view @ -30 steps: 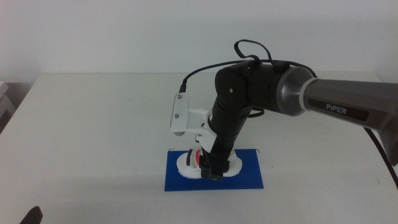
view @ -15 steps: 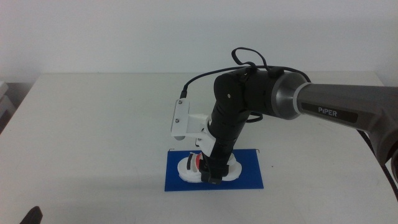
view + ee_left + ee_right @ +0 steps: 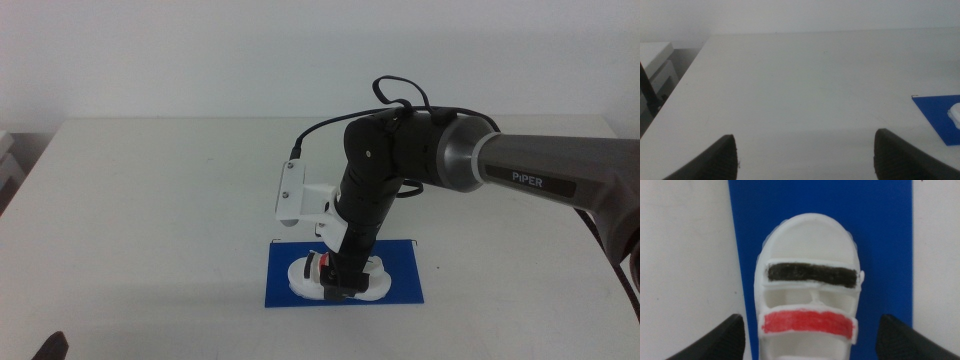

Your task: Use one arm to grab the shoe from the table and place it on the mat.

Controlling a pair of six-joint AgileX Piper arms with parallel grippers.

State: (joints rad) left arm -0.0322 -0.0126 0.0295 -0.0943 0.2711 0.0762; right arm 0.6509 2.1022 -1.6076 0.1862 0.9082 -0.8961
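Observation:
The white shoe [image 3: 340,279] lies flat on the blue mat [image 3: 400,285] near the table's front middle. In the right wrist view the shoe [image 3: 807,245] shows a black strap and a red strap, with the mat [image 3: 880,230] under it. My right gripper [image 3: 334,286] hangs right over the shoe; its jaws stand wide apart on either side of the shoe [image 3: 812,332] and touch nothing. My left gripper [image 3: 805,145] waits high at the table's front left corner [image 3: 50,348], open and empty. It sees the mat's corner [image 3: 935,112] off to one side.
The white table [image 3: 150,200] stretches bare around the mat. The right arm's thick body [image 3: 400,160] and white bracket [image 3: 292,190] stand above the mat. A white cabinet edge [image 3: 8,160] sits beyond the table's left side.
The shoe was held on the mat in the right gripper; now the jaws have spread off it. The left arm has not moved.

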